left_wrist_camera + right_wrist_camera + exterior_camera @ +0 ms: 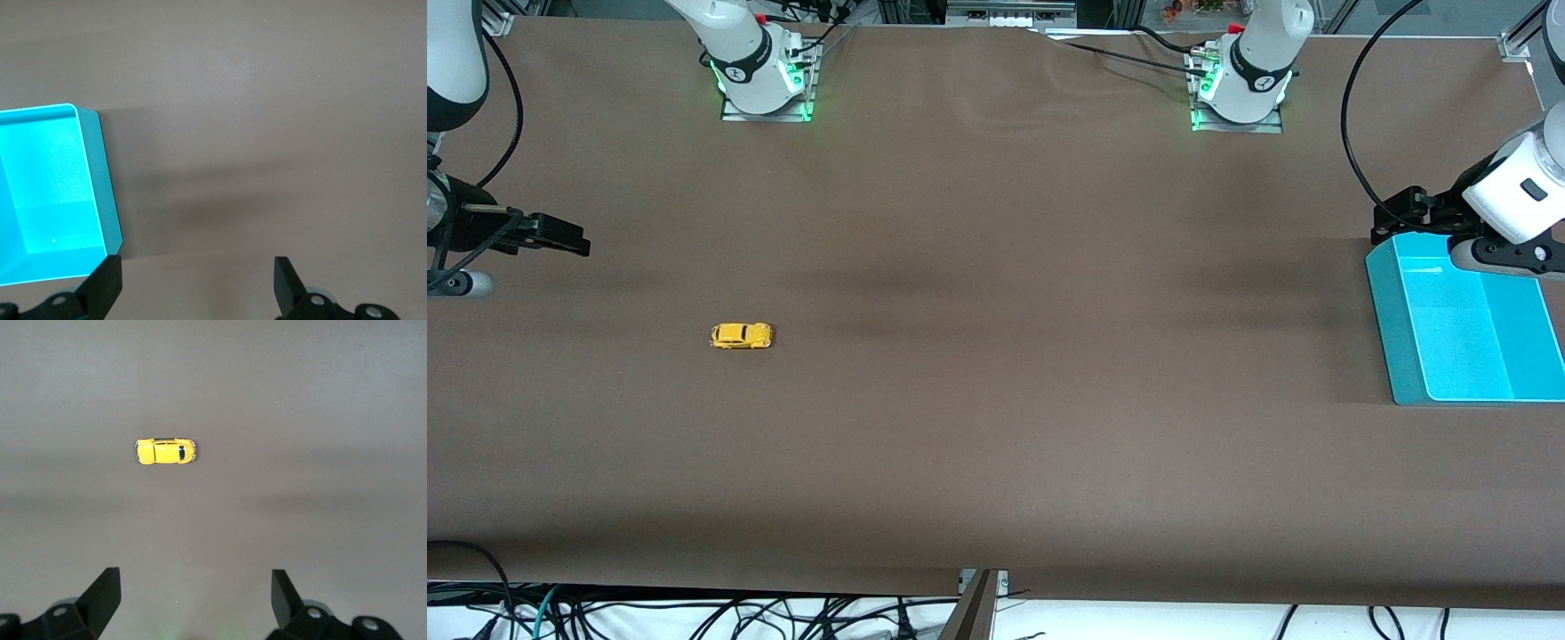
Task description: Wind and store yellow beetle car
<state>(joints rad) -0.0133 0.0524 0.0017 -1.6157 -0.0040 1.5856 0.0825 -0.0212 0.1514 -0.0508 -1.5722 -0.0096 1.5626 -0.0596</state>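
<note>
1. Right gripper (574, 240) hung with its fingers spread wide and nothing between them, over the bare table at the right arm's end.
2. Left gripper (197, 283) hung equally wide apart and empty over the table just beside the teal bin (1405, 347) at the left arm's end.
3. One yellow beetle car (741, 335) stood on its wheels on the brown table (996, 427), toward the right arm's end and well apart from the bin.
4. Risk, as I judged it: the car was tiny and rounded, so an off-centre pinch could have squirted it away or rolled it.
5. Winding could likewise have gone wrong by sending it off the table.
6. Count: one car, one bin, two grippers.
</note>
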